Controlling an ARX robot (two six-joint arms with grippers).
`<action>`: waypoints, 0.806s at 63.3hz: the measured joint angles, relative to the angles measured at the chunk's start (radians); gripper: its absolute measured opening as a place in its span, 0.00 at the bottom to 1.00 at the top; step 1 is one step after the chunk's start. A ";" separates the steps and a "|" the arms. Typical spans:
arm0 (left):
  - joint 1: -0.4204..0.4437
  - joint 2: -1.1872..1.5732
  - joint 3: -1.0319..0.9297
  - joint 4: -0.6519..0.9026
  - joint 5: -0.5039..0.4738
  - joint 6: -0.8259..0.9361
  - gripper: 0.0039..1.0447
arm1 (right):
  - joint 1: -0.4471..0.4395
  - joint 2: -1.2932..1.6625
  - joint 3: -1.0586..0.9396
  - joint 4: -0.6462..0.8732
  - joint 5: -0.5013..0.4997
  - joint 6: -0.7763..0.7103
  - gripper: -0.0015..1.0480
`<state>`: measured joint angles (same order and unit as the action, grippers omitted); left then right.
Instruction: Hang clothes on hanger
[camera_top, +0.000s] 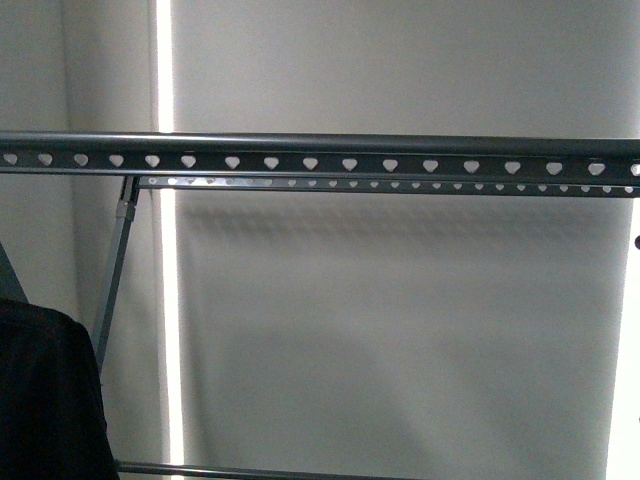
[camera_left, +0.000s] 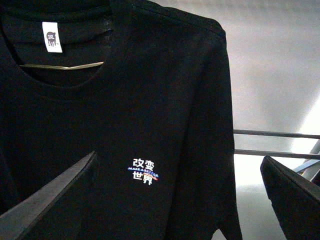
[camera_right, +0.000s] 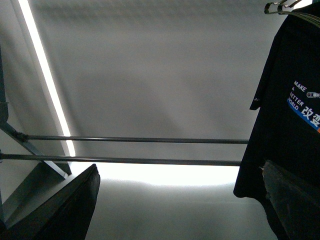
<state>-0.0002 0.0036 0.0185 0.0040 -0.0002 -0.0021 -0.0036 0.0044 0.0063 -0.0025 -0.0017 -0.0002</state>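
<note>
The black T-shirt (camera_left: 150, 110) hangs on a thin wire hanger (camera_left: 60, 66) and fills the left wrist view, with its small chest print (camera_left: 144, 171) and white neck label. My left gripper (camera_left: 180, 200) is open, its fingers (camera_left: 45, 200) spread in front of the shirt and holding nothing. In the right wrist view the shirt (camera_right: 285, 130) hangs at one side, showing "MAKE A BETTER WORLD". My right gripper (camera_right: 180, 200) is open and empty beside it. The grey rack's heart-holed rail (camera_top: 320, 160) crosses the front view bare. A black edge of the shirt (camera_top: 45, 400) shows at bottom left.
A second punched rail (camera_top: 400, 184) runs just behind the first. A slanted rack leg (camera_top: 115, 280) stands at the left, with a low crossbar (camera_top: 250, 470) below. Two thin lower bars (camera_right: 135, 140) cross the right wrist view. A pale wall lies behind everything.
</note>
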 joint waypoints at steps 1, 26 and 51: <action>0.000 0.000 0.000 0.000 0.000 0.000 0.94 | 0.000 0.000 0.000 0.000 0.000 0.000 0.93; 0.000 0.000 0.000 0.000 0.000 0.000 0.94 | 0.000 0.000 0.000 0.000 0.000 0.000 0.93; -0.194 0.621 0.348 0.060 -0.362 -0.294 0.94 | 0.000 0.000 0.000 0.000 -0.001 0.000 0.93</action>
<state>-0.1940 0.6243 0.3664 0.0643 -0.3622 -0.2962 -0.0036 0.0044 0.0063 -0.0025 -0.0025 -0.0002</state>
